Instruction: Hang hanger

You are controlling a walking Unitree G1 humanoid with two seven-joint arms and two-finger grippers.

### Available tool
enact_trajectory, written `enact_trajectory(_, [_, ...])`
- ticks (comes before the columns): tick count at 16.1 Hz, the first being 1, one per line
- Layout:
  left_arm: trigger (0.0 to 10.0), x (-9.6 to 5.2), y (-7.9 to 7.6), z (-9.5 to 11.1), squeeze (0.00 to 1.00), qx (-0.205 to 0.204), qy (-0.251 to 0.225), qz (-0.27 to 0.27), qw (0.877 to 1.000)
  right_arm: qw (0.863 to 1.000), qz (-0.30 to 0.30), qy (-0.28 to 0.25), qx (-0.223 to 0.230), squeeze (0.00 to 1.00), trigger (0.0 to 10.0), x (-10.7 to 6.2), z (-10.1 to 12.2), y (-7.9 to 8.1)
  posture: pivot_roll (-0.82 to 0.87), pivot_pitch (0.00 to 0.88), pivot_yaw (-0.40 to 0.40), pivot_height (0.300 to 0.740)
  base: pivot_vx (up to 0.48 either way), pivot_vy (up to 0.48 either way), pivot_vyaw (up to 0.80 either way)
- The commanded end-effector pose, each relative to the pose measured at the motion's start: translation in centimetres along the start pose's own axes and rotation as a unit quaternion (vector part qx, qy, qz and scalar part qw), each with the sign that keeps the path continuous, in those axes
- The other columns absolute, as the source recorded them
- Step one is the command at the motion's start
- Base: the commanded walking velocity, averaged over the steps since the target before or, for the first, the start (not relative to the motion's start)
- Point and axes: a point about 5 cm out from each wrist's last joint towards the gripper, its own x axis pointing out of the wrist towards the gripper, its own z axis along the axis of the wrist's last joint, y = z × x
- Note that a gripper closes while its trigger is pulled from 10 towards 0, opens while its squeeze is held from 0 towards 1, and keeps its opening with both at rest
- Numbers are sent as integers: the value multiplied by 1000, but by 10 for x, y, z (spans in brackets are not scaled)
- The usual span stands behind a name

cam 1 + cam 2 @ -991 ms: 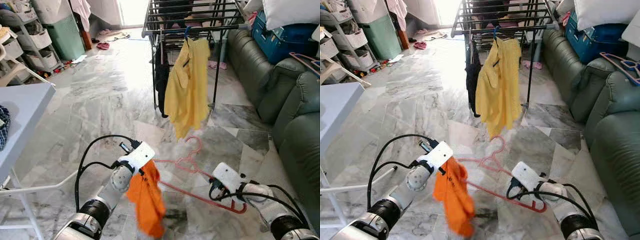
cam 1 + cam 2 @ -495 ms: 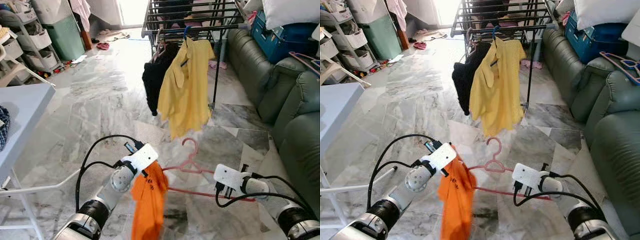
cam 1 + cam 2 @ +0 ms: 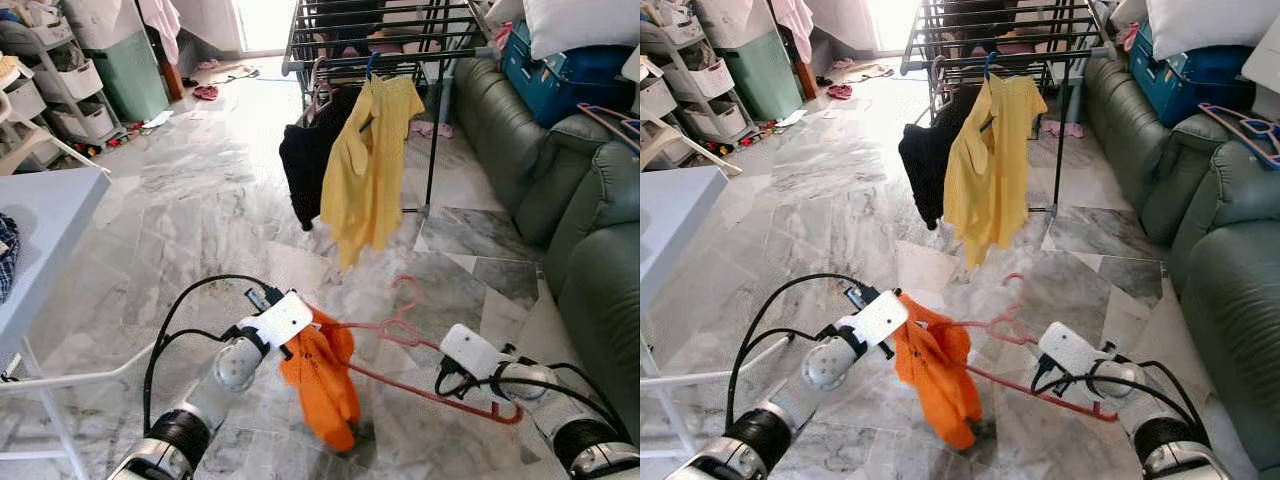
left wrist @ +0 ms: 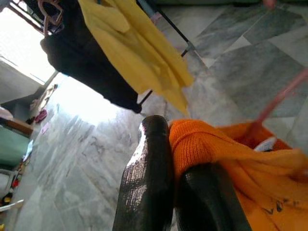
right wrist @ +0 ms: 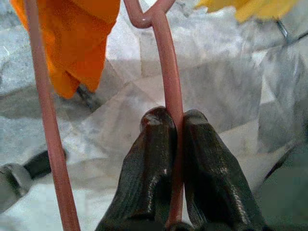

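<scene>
Left gripper (image 4: 178, 178) and right gripper (image 5: 175, 149) both clamped, arms reaching forward low, well apart

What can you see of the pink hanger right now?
The pink hanger is thin and looks like plastic, with its hook toward the drying rack. It is held tilted above the marble floor. The right gripper is shut on one bar, and the orange shirt, pinched by the left gripper, hangs over its far end.

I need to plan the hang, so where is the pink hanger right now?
In the left eye view the pink hanger is low in front of the robot, between the right tool pinching it and the orange garment held by the left tool.
</scene>
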Motion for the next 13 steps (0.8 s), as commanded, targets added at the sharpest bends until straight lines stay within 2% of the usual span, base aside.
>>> enact_trajectory(1, [10000,0,8,3,0,2,-9,9,1000,998,-22,-1,61,0,10000,0,3,-8,-92,0,94,740,0,0,0])
enact_trajectory(3, [10000,0,7,4,0,1,-9,10,1000,986,-57,-1,156,0,10000,-1,2,-17,-92,0,92,740,0,0,0])
enact_trajectory(4, [10000,0,7,4,0,1,-9,9,1000,981,-73,1,178,0,10000,-2,1,-21,-93,0,91,740,0,0,0])
enact_trajectory(6, [10000,0,5,6,0,-3,-14,5,1000,962,-95,-4,255,0,10000,-3,1,-26,-94,0,89,740,0,0,0])
enact_trajectory(8, [10000,1,2,9,0,-7,-23,1,1000,937,-118,-9,329,0,10000,-4,1,-33,-94,0,88,740,0,0,0])
enact_trajectory(10, [10000,1,-2,15,0,-9,-39,-5,999,902,-129,-22,412,0,10000,-4,5,-37,-92,0,87,740,0,0,0])
enact_trajectory(11, [10000,1,-3,17,0,-11,-44,-6,999,893,-131,-28,430,0,10000,-3,7,-38,-91,0,87,740,0,0,0])
enact_trajectory(13, [10000,2,-8,22,0,-15,-56,-16,998,855,-150,-50,494,0,10000,-3,17,-46,-90,0,87,740,0,0,0])
